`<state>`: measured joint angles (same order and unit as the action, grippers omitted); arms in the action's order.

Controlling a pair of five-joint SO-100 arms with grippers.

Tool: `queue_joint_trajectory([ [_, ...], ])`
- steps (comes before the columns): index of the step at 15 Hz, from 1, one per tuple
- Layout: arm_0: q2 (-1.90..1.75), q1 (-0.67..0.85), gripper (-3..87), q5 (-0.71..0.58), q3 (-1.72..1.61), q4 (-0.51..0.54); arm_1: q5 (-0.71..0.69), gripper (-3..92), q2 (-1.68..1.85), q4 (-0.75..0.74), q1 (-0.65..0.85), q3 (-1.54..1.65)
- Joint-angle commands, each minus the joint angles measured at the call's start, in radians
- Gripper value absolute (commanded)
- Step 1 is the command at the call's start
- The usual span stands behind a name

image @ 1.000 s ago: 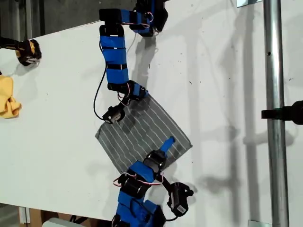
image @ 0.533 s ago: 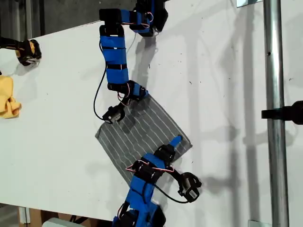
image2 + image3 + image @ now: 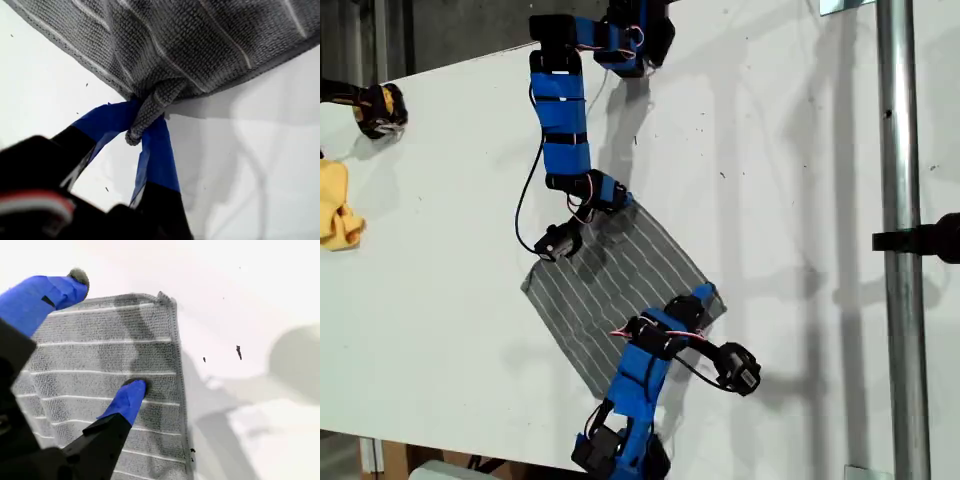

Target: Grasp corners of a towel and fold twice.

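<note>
My first tool [image 3: 142, 117] is clamped on one corner [image 3: 134, 137] of the towel [image 3: 200, 40]. The cloth is bunched into a small roll between its two blue fingers, and the rest of the towel spreads away ahead of that tool, flat on the white desk [image 3: 800, 200].

My second tool [image 3: 105, 335] stands spread apart and holds nothing. One fingertip [image 3: 134, 389] presses down on the striped cloth a little inside the hem, while the other fingertip [image 3: 75, 281] sits at or just past the far edge. The free corner [image 3: 162, 297] lies ahead of this tool and off to the side of its jaw line, near but not between the fingers.

In the exterior view the towel [image 3: 620, 275] lies as a diamond between the two arms, with my first tool [image 3: 616, 203] at one tip and my second tool [image 3: 698, 300] just beside a neighbouring tip.

In my judgement the next move hinges on that offset. My second tool must reach a little further towards the corner before closing, so that the tip itself comes between the fingers. Closing here would likely pinch only mid-hem, and the fold would then run skew.
</note>
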<state>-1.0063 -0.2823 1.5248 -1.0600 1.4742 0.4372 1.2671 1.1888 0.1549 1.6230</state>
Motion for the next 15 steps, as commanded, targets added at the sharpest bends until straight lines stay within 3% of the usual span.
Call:
queue_joint_trajectory([
  [1,-0.003,-0.020,32.4,0.028,0.049,-0.017,0.006,-0.2,0.080,0.005,-0.018,-0.009],
  [10,0.107,-0.025,22.9,0.143,0.040,-0.106,0.005,-0.2,0.087,0.002,-0.020,0.003],
  [11,0.115,-0.025,18.6,0.147,0.040,-0.124,0.005,-0.2,0.091,0.000,-0.020,0.009],
  [13,0.123,-0.025,1.9,0.132,0.041,-0.156,0.005,-0.2,0.095,-0.008,-0.020,0.023],
  [15,0.123,-0.023,-2.4,0.133,0.041,-0.156,0.005,-0.2,0.103,-0.012,-0.020,0.034],
])
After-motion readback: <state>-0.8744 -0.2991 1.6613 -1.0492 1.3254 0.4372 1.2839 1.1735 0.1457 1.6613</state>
